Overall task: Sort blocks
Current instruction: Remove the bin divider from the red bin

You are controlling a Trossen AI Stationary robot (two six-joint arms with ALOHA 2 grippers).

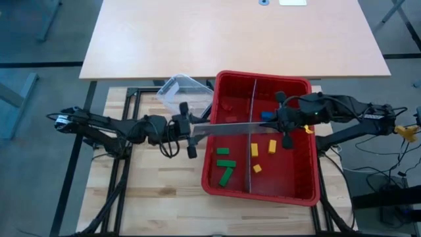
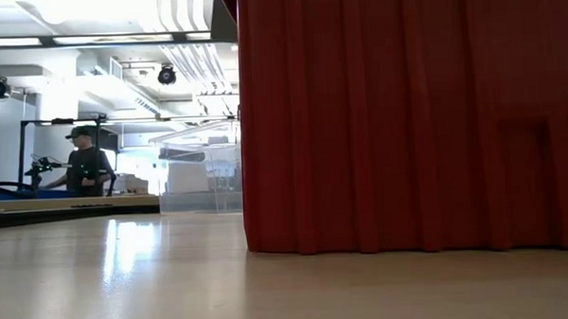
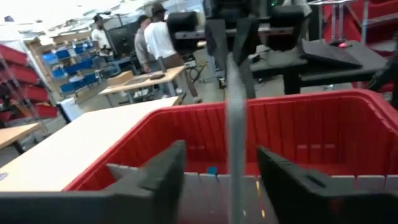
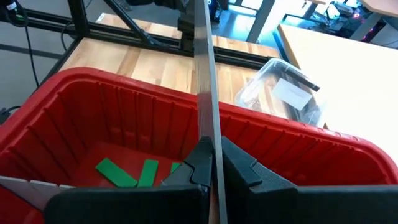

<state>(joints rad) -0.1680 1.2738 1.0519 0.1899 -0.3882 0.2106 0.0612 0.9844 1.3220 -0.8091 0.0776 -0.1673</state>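
Note:
A red bin (image 1: 299, 191) holds small blocks: green ones (image 1: 226, 164) in its near left part, yellow ones (image 1: 263, 150) beside them, a blue one (image 1: 266, 116) farther back. A long grey divider panel (image 1: 230, 129) stands on edge across the bin, left to right. My right gripper (image 4: 212, 163), over the bin's right half (image 1: 284, 125), is shut on it. My left gripper (image 3: 221, 177), just outside the bin's left wall (image 1: 196, 133), is open. Its fingers (image 3: 163, 171) flank the panel's left end (image 3: 235, 124) with a gap on each side. My right gripper pinches the panel's right end (image 4: 210, 140) between its two fingers, one on each flat face. The fingers come from the table's right side, slanting a little downward, and lie along the panel. The panel stands on edge above the bin floor and reaches out over the left wall (image 4: 200, 99).
A second grey divider (image 1: 252, 158) runs far to near through the bin's middle. A clear plastic tub (image 1: 184, 92) lies beside the far part of the bin's left wall. A pale tabletop (image 1: 230, 33) lies beyond. People stand in the room behind (image 3: 158, 37).

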